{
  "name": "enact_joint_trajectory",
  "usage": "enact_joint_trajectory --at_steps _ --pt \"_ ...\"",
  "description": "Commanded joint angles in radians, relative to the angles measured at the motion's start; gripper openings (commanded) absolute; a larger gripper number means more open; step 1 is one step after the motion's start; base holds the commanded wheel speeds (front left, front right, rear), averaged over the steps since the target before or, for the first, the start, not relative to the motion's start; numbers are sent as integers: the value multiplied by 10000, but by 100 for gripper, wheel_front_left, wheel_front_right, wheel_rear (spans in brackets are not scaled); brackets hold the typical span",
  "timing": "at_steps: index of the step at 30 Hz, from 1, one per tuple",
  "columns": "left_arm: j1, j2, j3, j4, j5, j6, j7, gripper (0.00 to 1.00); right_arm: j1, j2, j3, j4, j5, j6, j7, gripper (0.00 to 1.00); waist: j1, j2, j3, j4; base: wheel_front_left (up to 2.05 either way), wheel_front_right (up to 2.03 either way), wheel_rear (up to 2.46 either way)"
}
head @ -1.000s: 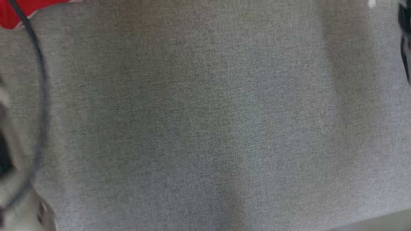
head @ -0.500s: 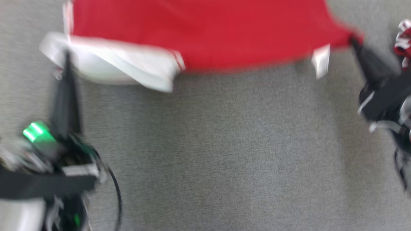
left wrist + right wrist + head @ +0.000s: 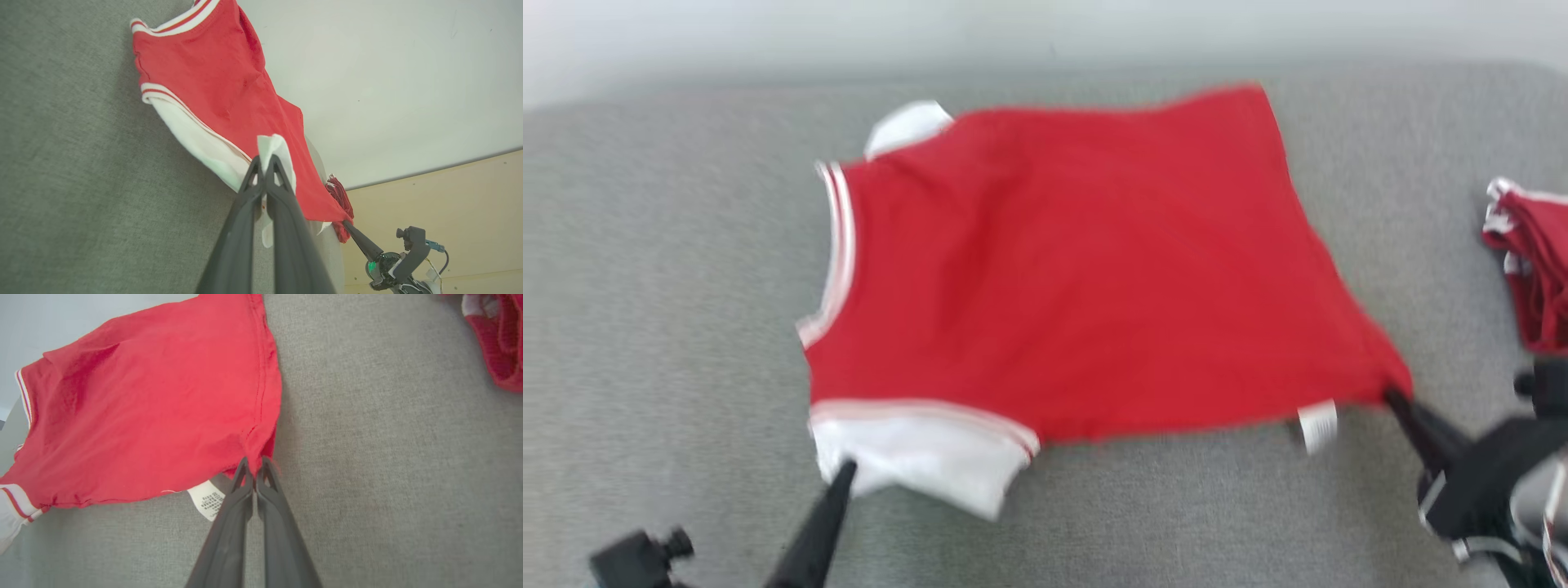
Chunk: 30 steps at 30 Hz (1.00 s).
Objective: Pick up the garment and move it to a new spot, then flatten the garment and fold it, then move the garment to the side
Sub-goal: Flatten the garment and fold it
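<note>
Since half a second ago the head camera has swung: the garment (image 3: 1062,269), then cut off at the top of its view, now shows whole, with the table's far edge and a pale wall (image 3: 1045,33) behind it. Both pincers keep the same holds as then.

Red with white striped trim, the garment is spread over the middle of the grey table (image 3: 645,286), its near edge drawn between the two pincers. The left pincer (image 3: 845,469) is clamped on the white sleeve (image 3: 915,461) at the garment's near left corner. The right pincer (image 3: 1392,398) is clamped on the red hem (image 3: 1372,376) at the garment's near right corner. A white label (image 3: 1316,425) hangs from the garment's near edge, just beside the right pincer. A second red cloth (image 3: 1531,269) lies bunched on the table, right of the garment and apart from it.

The head view is blurred and does not settle the grips; the wrist views do. The left wrist view shows a fold of white sleeve nipped between the closed fingers (image 3: 245,212), with the right pincer at the garment's far corner. The right wrist view shows the hem pinched at the tips, and print on the label too small to read.
</note>
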Motion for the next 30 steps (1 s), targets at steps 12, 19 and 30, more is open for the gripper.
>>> enact_joint_trajectory --at_steps 12,19,30 --pt "2028 420 -249 220 -1412 743 1110 0 2693 1602 -1541 -1485 -492 0 1522 0 4 2 -1622 521 0 0 0" --pt "2775 666 -440 302 -1970 1154 1759 0 2915 1990 -1789 -1148 -830 0 1248 0 4 2 -1651 462 0 0 0" --pt "2470 668 -54 86 -1572 882 1242 0 3067 2237 -2186 -1125 -915 0 1019 0 4 2 -1692 513 0 0 0"
